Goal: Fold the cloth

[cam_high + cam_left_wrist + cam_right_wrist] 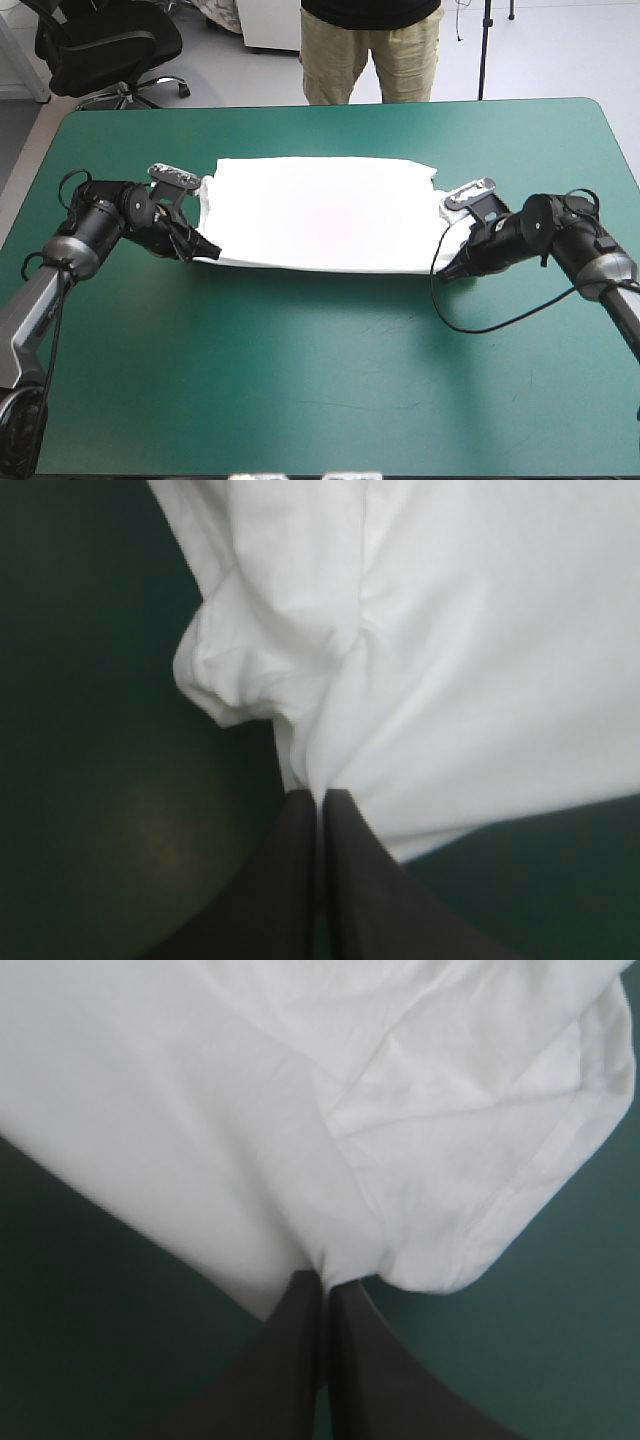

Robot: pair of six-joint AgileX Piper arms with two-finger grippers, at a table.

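Slippage risk: left pincer (207, 249) and right pincer (449, 270) each clamp only a thin pinch of T-shirt (320, 225) hem toward the near edge of the bench (320, 400); an uneven pull would skew the fold.

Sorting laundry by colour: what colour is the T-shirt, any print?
The T-shirt is plain white, no print visible; clearest in the high view.

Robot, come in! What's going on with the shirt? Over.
Left gripper shut on the T-shirt, right gripper too, one at each end. T-shirt spread across the table. Nothing in the way.
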